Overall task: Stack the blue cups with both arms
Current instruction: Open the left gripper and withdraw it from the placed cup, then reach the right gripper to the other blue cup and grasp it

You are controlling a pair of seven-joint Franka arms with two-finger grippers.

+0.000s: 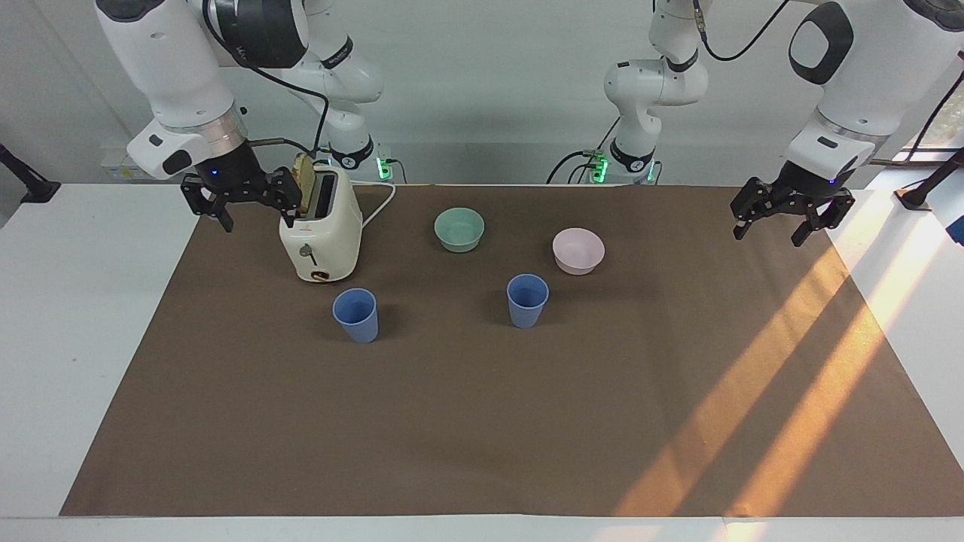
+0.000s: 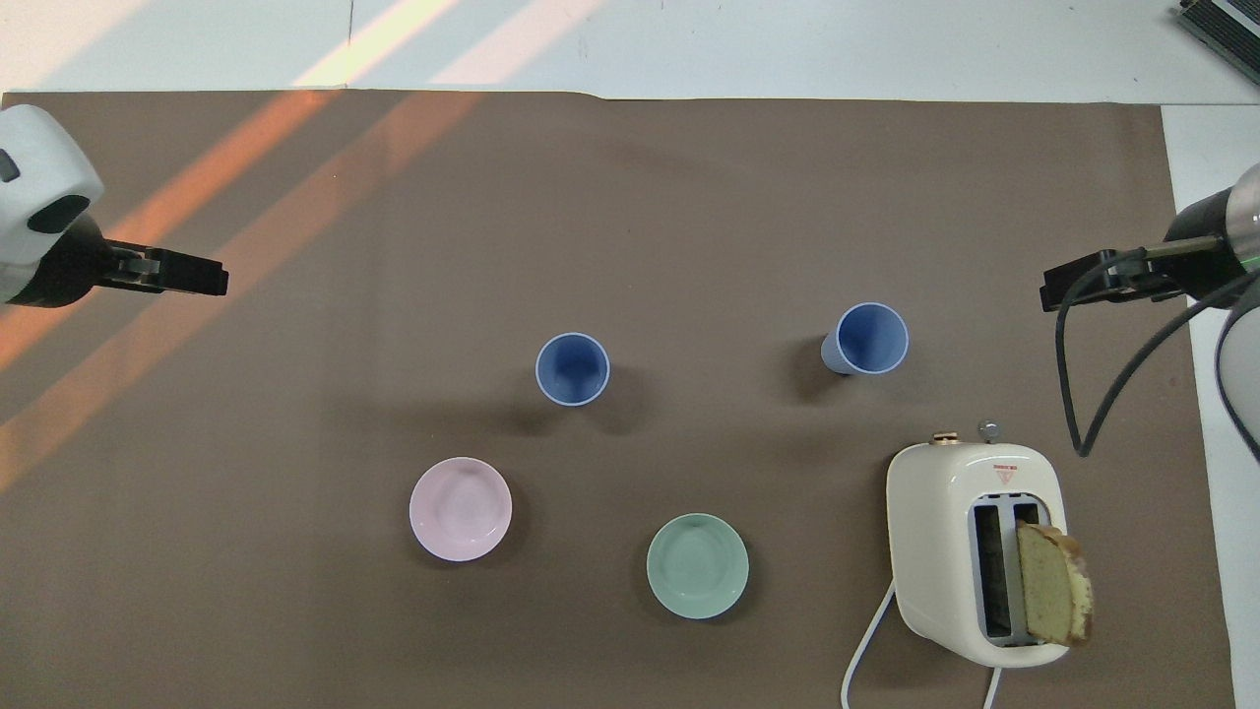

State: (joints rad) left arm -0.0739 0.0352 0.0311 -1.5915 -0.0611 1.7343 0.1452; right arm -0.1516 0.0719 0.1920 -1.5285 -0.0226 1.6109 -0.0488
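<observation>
Two blue cups stand upright and apart on the brown mat. One cup (image 1: 355, 315) (image 2: 866, 338) is a little farther from the robots than the toaster. The other cup (image 1: 527, 299) (image 2: 572, 368) is mid-table, a little farther from the robots than the pink bowl. My left gripper (image 1: 787, 226) (image 2: 192, 279) is open and empty, raised over the mat's edge at the left arm's end. My right gripper (image 1: 256, 220) (image 2: 1075, 286) is open and empty, raised over the mat's edge beside the toaster at the right arm's end.
A cream toaster (image 1: 320, 233) (image 2: 975, 547) with a slice of bread sticking out stands toward the right arm's end, its cord running toward the robots. A mint-green bowl (image 1: 459, 228) (image 2: 697, 565) and a pale pink bowl (image 1: 578, 250) (image 2: 461, 508) sit nearer to the robots than the cups.
</observation>
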